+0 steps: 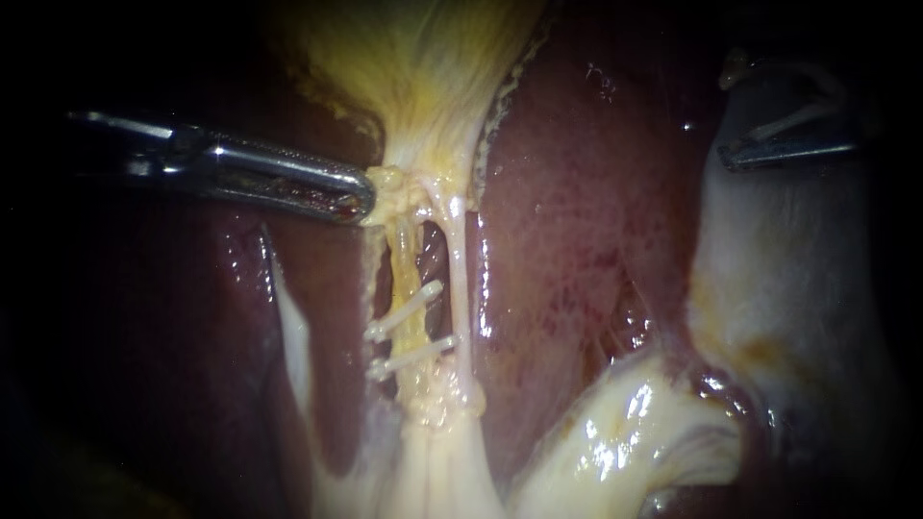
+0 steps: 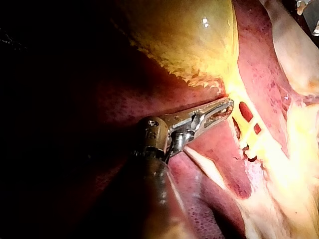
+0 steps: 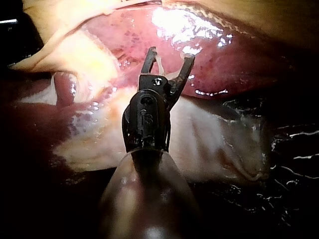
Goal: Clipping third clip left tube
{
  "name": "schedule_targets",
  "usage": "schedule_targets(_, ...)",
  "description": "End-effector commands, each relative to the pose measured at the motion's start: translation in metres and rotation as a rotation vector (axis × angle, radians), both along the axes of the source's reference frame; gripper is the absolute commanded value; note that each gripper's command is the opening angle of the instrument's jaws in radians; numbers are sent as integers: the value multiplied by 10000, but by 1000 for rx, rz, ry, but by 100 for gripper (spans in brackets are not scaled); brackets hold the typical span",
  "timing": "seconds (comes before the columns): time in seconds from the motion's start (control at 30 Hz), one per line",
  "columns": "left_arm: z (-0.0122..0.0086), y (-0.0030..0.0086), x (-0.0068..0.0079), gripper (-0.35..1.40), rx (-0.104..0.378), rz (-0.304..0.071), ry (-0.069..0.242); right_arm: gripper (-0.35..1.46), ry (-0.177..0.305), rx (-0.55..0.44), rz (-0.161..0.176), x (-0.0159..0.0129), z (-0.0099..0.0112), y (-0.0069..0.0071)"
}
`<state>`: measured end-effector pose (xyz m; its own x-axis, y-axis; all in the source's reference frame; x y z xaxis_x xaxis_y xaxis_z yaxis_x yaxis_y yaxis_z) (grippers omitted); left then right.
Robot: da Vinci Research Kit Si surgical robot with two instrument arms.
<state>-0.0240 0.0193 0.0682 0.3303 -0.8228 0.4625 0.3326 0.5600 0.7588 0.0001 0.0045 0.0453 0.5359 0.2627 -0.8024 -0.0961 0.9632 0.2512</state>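
The yellow gallbladder [image 1: 423,58] narrows down to two tubes. The left tube [image 1: 406,274] is yellowish and carries two white clips, an upper clip [image 1: 404,309] and a lower clip [image 1: 413,356], both lying across it. The pale right tube [image 1: 460,288] runs beside it, bare. My left instrument [image 1: 365,197] comes in level from the left, its jaws shut on the gallbladder's neck just above the tubes; the left wrist view shows the same grip [image 2: 227,105]. My right instrument [image 1: 731,115] hangs far off at the upper right, its jaws wide apart around a white clip [image 3: 158,63].
Dark red liver [image 1: 577,192] lies on both sides of the tubes. A glistening pale fatty lump [image 1: 625,423] sits low and right of them. Whitish tissue [image 1: 788,288] spreads under my right instrument. A thin pale fold [image 1: 288,317] runs left of the clips.
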Motion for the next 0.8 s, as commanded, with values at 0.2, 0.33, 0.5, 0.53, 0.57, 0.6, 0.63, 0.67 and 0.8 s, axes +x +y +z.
schedule_targets(0.2, -1, 0, 1, -35, 0, 1, -1, 48, 0, 0, 0, 0, 0, 0)
schedule_targets(0.33, -3, 2, 5, -35, 2, 3, -3, 48, 0, 0, 0, 0, 0, 0)
schedule_targets(0.5, -13, 8, 16, -35, 5, 3, -4, 48, 0, 0, 0, 0, 0, 0)
schedule_targets(0.53, -16, 10, 19, -35, 5, 0, -2, 48, 0, 0, 0, 0, 0, 0)
schedule_targets(0.57, -20, 11, 23, -35, 5, -3, 0, 48, 0, 0, 0, 0, 0, 0)
schedule_targets(0.6, -25, 14, 27, -35, 5, -7, 3, 48, 0, 0, 0, 0, 0, 0)
schedule_targets(0.63, -29, 17, 31, -35, 6, -11, 5, 48, 0, 0, 0, 0, 0, 0)
schedule_targets(0.67, -33, 19, 34, -35, 6, -14, 6, 48, 0, 0, 0, 0, 0, 0)
schedule_targets(0.8, -46, 27, 44, -35, 6, -28, 12, 48, 0, 0, 0, 0, 0, 0)
